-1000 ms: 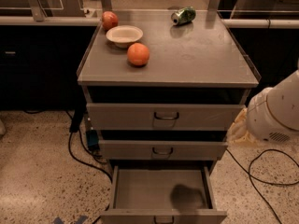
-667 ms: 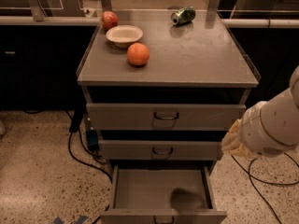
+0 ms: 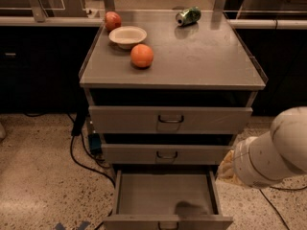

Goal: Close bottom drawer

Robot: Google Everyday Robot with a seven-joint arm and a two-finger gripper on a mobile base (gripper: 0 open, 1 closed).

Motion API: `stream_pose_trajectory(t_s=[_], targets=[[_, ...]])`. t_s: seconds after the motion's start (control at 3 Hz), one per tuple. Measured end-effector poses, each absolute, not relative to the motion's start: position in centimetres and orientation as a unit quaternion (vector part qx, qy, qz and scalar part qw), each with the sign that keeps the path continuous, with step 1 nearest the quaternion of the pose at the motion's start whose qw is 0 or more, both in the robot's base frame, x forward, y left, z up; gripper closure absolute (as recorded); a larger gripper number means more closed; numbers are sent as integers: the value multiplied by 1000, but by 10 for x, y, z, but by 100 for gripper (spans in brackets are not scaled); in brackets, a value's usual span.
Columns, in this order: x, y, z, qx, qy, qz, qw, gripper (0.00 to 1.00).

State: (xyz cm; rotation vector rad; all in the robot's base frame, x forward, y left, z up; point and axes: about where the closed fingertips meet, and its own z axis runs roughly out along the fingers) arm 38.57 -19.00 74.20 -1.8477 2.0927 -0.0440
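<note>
The bottom drawer [image 3: 163, 195] is pulled far out of the grey cabinet. It is a shallow empty tray, and its flat front [image 3: 168, 221] sits at the lower edge of the view. The two drawers above it, middle [image 3: 165, 154] and top [image 3: 169, 119], stand only slightly out. My white arm [image 3: 271, 152] comes in from the right. Its tan gripper end [image 3: 225, 169] hangs just beside the bottom drawer's right wall, level with the back of the tray. I cannot make out whether it touches the drawer.
On the cabinet top [image 3: 211, 56] lie an orange [image 3: 142, 55], a white bowl [image 3: 127, 35], a red apple [image 3: 112, 20] and a tipped green can [image 3: 188, 16]. Black cables [image 3: 79, 152] trail over the speckled floor left of the cabinet.
My arm has swung left and down, from beside the middle drawer to the right wall of the bottom drawer. The drawers have not moved.
</note>
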Motion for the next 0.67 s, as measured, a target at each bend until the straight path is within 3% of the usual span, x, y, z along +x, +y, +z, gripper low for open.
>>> stream_pose_trajectory(t_s=[0.33,0.67], targets=[[374,-191,661,-652,740,4,166,100],[374,-191,661,-652,740,4,166,100]])
